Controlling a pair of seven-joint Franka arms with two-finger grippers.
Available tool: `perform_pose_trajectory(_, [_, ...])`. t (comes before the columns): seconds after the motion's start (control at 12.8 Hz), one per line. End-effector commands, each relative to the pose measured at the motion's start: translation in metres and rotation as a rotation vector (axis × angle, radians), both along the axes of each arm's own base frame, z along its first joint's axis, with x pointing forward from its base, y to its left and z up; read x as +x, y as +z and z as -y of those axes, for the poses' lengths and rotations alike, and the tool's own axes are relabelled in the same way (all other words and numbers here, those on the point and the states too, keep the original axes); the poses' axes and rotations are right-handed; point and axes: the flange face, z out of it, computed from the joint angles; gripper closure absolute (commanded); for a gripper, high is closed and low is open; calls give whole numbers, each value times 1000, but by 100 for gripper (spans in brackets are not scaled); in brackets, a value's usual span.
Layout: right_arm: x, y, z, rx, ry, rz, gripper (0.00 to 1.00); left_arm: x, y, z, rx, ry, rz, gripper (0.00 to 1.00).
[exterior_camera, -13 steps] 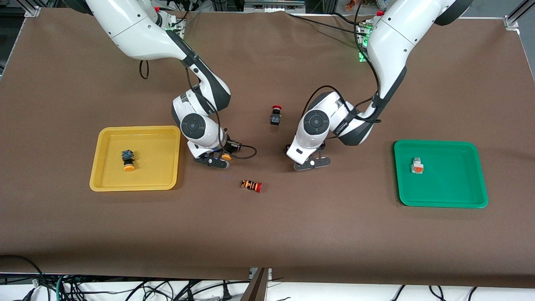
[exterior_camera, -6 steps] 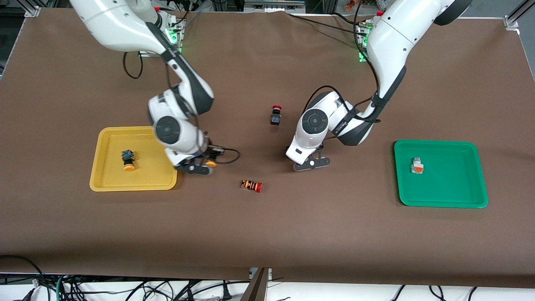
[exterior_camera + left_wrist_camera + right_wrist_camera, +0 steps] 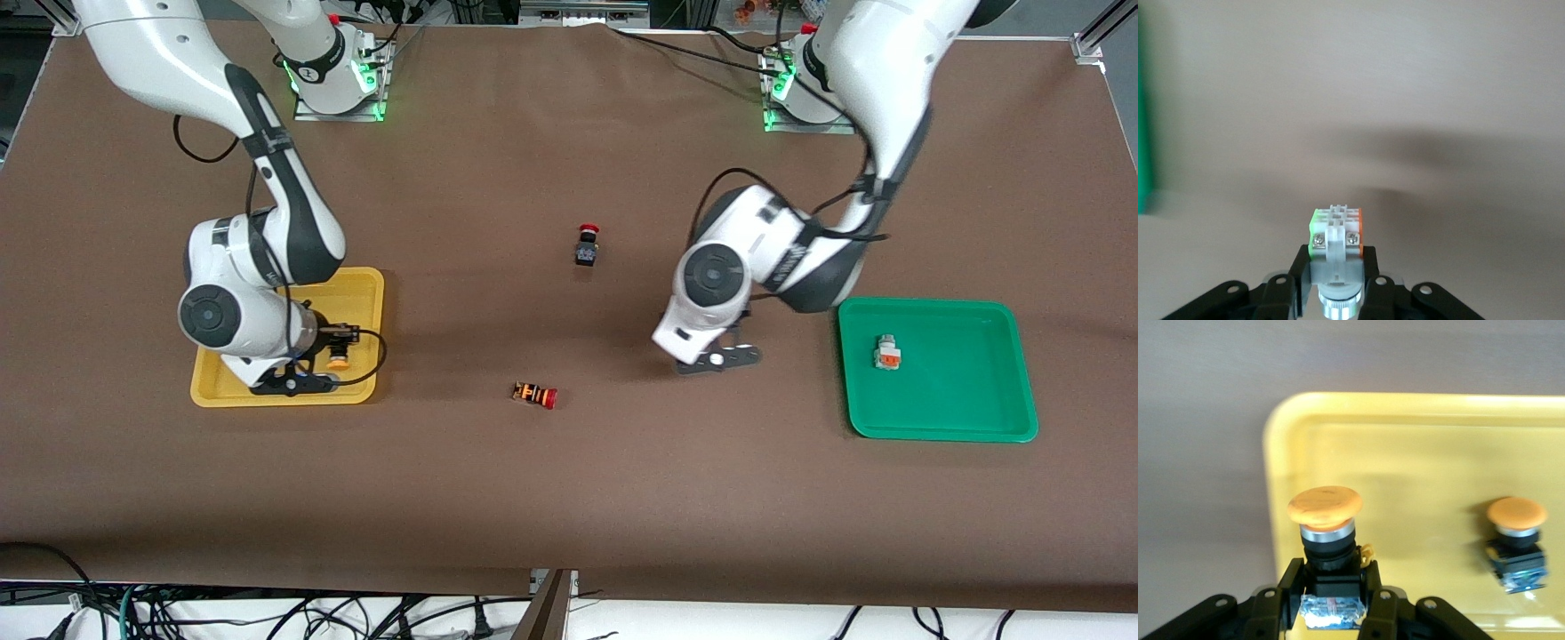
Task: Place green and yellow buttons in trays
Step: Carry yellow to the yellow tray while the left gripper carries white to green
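The right hand [image 3: 1331, 603] grips a yellow-capped button [image 3: 1325, 533] over the yellow tray [image 3: 360, 284], where another button [image 3: 1517, 543] already lies — dropped carelessly, it could knock that one. The left hand [image 3: 1336, 290] clamps a white button [image 3: 1336, 230] over the worktop [image 3: 569, 498], short of the green tray [image 3: 978, 391] — releasing now would miss.

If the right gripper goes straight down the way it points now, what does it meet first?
Most likely the floor of the yellow tray. The right gripper, shut on a yellow-capped button, hangs over the tray's edge region; the other button lies aside. Depth is uncertain.
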Motion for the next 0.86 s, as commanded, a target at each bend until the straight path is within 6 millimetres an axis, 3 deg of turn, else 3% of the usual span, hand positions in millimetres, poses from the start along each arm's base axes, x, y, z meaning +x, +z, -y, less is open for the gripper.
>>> perform_pose_trajectory(0.0, [-5, -22, 1, -8, 30, -33, 100, 22, 30, -80, 3, -110, -68, 100])
perform_pose_trajectory(0.24, [-8, -43, 10, -19, 18, -41, 97, 43, 40, -180, -1, -217, -115, 100])
perform_pose_trajectory(0.31, [-8, -44, 10, -20, 18, -44, 66, 46, 38, -215, -23, -253, -139, 100])
perform_pose_trajectory(0.39, [-8, -43, 13, -21, 13, -45, 21, 49, 34, -249, -44, -266, -147, 99])
perform_pose_trajectory(0.47, [-6, -40, 17, -22, 8, -43, 9, 52, 32, -279, -64, -280, -149, 98])
perform_pose_trajectory(0.55, [-3, -32, 18, -21, 6, -33, 1, 55, 31, -300, -84, -311, -136, 97])
perform_pose_trajectory(0.71, [7, 3, 17, -9, 13, 24, 1, 58, 10, -353, -131, -366, -110, 97])
perform_pose_trajectory(0.78, [14, 37, 19, -5, 9, 51, 1, 56, -16, -397, -136, -446, -70, 97])
